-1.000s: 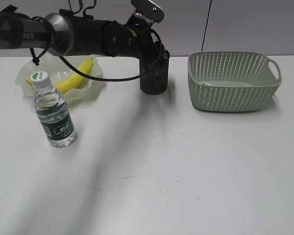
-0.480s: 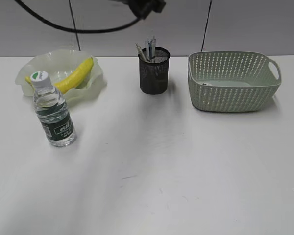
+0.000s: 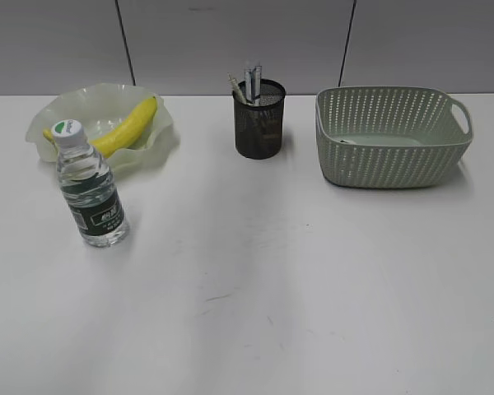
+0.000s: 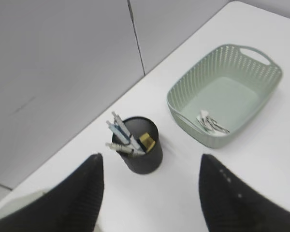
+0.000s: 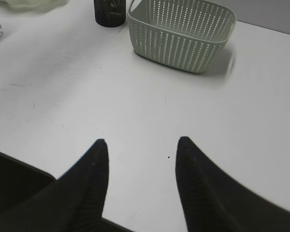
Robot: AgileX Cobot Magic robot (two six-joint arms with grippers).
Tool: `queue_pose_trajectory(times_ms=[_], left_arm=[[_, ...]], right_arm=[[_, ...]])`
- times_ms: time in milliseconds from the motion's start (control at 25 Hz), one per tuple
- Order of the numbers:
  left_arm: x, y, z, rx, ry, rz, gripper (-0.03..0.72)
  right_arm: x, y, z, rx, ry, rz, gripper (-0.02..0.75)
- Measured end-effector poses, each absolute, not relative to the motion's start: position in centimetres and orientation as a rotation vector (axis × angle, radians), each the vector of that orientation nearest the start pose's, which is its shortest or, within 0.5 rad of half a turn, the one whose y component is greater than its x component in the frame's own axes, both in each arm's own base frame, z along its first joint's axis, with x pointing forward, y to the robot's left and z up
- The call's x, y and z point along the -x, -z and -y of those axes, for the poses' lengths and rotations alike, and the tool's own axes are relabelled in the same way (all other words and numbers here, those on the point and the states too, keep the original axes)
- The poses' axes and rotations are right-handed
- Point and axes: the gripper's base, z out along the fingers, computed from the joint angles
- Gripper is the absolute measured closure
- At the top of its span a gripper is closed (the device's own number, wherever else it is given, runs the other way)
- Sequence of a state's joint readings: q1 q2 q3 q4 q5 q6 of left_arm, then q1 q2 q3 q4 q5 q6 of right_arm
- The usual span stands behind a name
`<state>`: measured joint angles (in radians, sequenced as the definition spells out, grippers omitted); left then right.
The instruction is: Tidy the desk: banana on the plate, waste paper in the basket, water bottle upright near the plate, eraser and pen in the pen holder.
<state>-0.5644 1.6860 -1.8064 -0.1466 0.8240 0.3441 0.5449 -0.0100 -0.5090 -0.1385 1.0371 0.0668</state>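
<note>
While neither arm shows in the exterior view, both wrist cams show their own grippers. Left gripper (image 4: 150, 193) hangs high above the desk (image 3: 313, 288), jaws spread wide, nothing between them; pen holder (image 4: 141, 145) sits below, between the two fingers (image 4: 77, 198) in that view. Right gripper (image 5: 141, 183) is well above bare tabletop at the near edge, jaws also spread wide, empty.

Obj. positions, exterior view:
- Banana (image 3: 125, 127) lies in the plate (image 3: 82, 103), far left rear, one tip resting up toward the ruffled rim.
- Water bottle (image 3: 90, 188) stands upright, cap on, just in front of the plate, near it but apart.
- Pen holder stands at rear centre, approx. between plate and basket (image 3: 393, 136). Pens (image 3: 251, 82) stick out of the top, leaning. Left wrist cam shows a yellowish block, prob. the eraser (image 4: 146, 140), inside against the wall beside the pens.
- Basket sits rear right, well apart from the holder. Waste paper (image 4: 210, 123) lies on the basket floor, near one corner by the wall; from the exterior view only a pale scrap shows through the perforations.

Right wrist cam: basket at top centre, holder base just left of it, bottle edge at far left.
</note>
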Motion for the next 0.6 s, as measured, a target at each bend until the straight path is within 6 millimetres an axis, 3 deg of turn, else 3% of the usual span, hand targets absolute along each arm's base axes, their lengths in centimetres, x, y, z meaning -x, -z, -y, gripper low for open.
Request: queue_pose_trajectory(times_ms=[280, 440, 600], left_arm=[[-24.5, -47.6, 15.3, -0.855, 0.250, -2.130, 0.223], [-20.2, -50.9, 11.6, -0.752, 0.158, -2.069, 0.223], [-14.8, -51.8, 8.3, -0.695, 0.166, -2.003, 0.223]], right_arm=[[0.0, -28.2, 1.3, 0.468, -0.229, -1.946, 0.367], [0.0, -28.2, 1.3, 0.468, -0.229, -1.946, 0.367], [0.0, -28.2, 1.3, 0.468, -0.229, -1.946, 0.367]])
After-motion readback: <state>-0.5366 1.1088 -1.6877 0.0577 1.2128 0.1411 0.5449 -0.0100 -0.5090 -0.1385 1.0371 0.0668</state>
